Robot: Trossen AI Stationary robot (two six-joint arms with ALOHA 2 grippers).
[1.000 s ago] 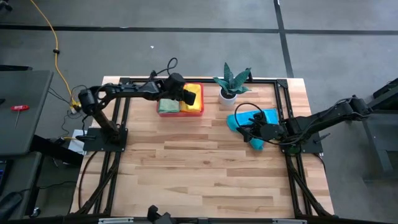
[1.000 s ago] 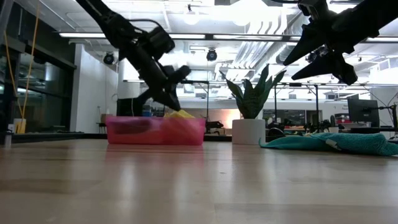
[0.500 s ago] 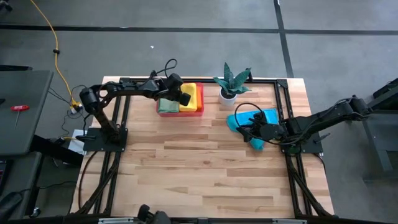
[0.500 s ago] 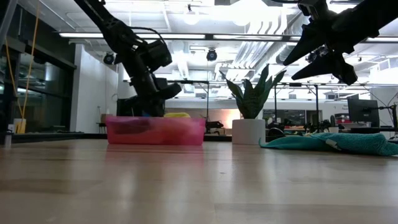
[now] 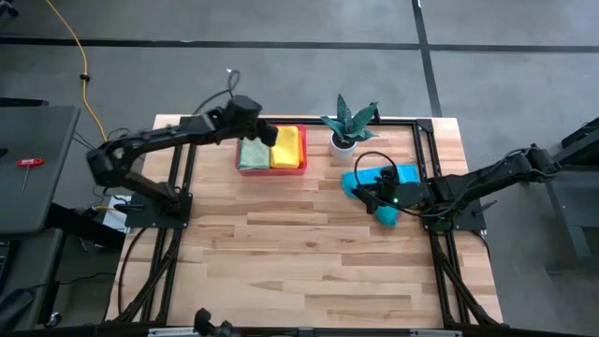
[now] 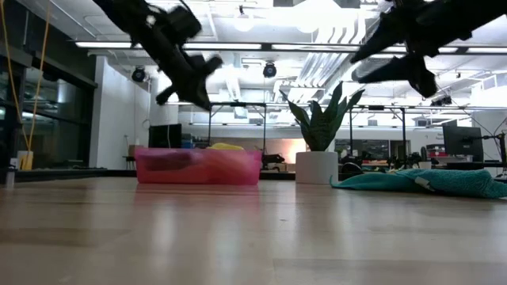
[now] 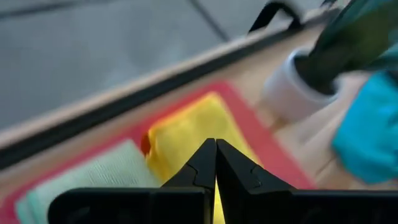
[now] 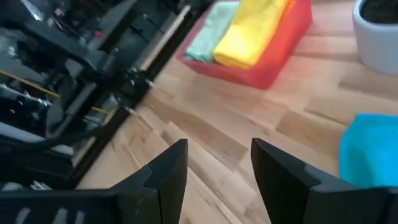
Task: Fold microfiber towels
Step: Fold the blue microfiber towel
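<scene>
A pink-red tray (image 5: 301, 168) stands at the table's far edge. In it lie a folded light green towel (image 5: 251, 153) and a folded yellow towel (image 5: 288, 148), with an orange edge (image 7: 145, 145) showing under the yellow one. My left gripper (image 5: 265, 135) is shut and empty, raised above the tray (image 6: 186, 75). A teal towel (image 5: 384, 178) lies crumpled on the table at the right (image 6: 428, 182). My right gripper (image 8: 217, 168) is open and empty, above the teal towel (image 5: 360, 193).
A potted plant in a white pot (image 5: 346, 129) stands between the tray and the teal towel. Black frame rails (image 5: 426, 159) run along the table's left, right and far edges. Bare wood (image 5: 299, 253) fills the middle and near part of the table.
My left gripper has risen from the tray and drawn back a little toward the table's far left, leaving the yellow towel lying in the tray. My right gripper has risen slightly.
</scene>
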